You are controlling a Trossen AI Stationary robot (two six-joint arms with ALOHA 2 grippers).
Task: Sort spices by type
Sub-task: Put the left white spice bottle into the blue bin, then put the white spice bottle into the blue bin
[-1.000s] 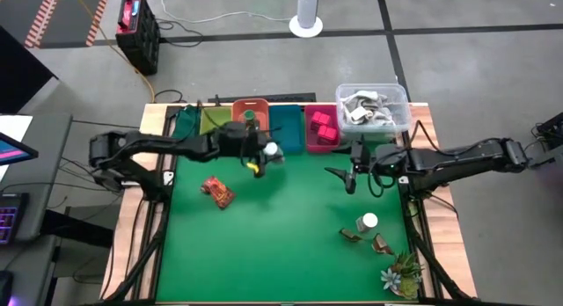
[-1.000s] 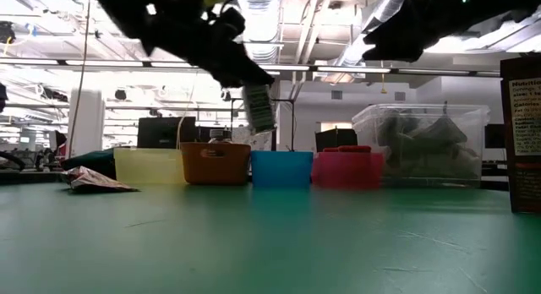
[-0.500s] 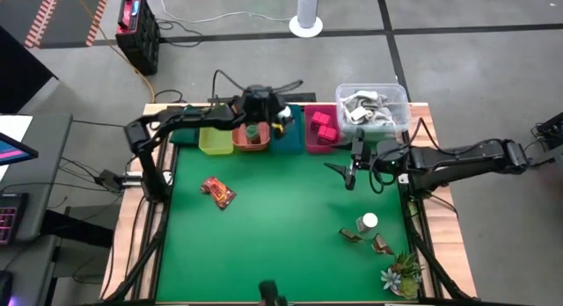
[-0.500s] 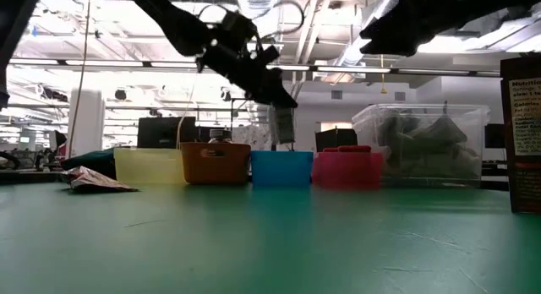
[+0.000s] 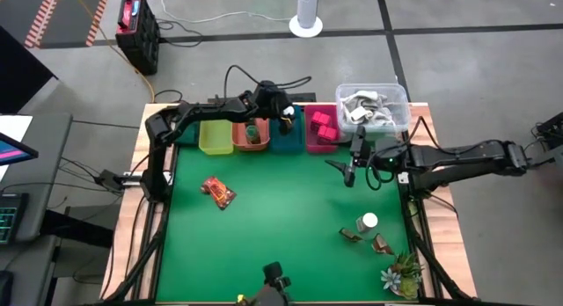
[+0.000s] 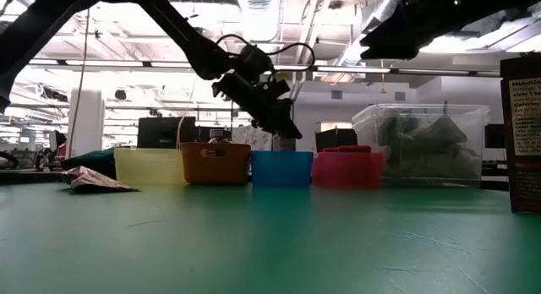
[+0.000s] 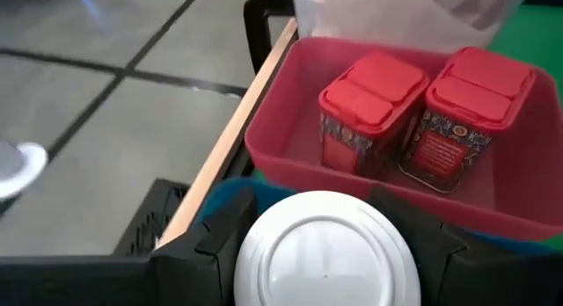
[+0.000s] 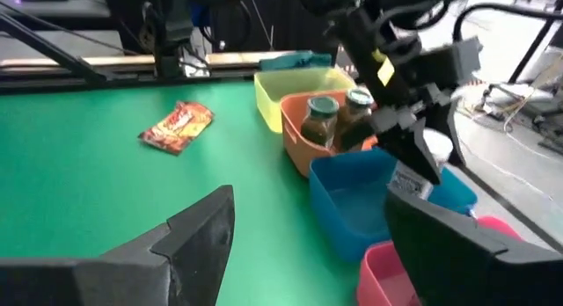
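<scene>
My left gripper (image 5: 286, 123) is over the blue bin (image 5: 287, 139) at the far edge, shut on a white-capped round jar (image 7: 325, 258). In the low view the jar (image 6: 286, 144) hangs with its lower end behind the blue bin's rim (image 6: 281, 155). My right gripper (image 5: 350, 172) hovers open over the mat in front of the pink bin (image 5: 320, 141), which holds two pink blocks (image 7: 422, 108). Little green jars (image 8: 319, 120) stand in the orange bin (image 8: 303, 152). One sachet (image 5: 218, 192) lies on the mat at the left. Another white-capped jar (image 5: 368, 222) and brown sachets (image 5: 380, 244) lie at the near right. My left gripper pinches the white-capped jar between its two fingers (image 7: 220, 244), just below the white cap (image 7: 325, 253), one finger on each side. The fingers slant down from the table's left. The jar hangs roughly upright below them (image 8: 413, 178), lowered into the blue bin's opening.
A yellow bin (image 5: 215, 137) stands left of the orange one. A clear tub (image 5: 373, 108) of oddments sits at the far right corner. A small green spiky plant (image 5: 403, 273) is at the near right corner. Bare green mat (image 5: 281, 218) fills the middle.
My left gripper, carrying the jar, has travelled from over the mat toward the far edge and to the right, past the orange bin to the blue bin, and has come down, so the jar's lower end now sits behind the blue bin's rim.
</scene>
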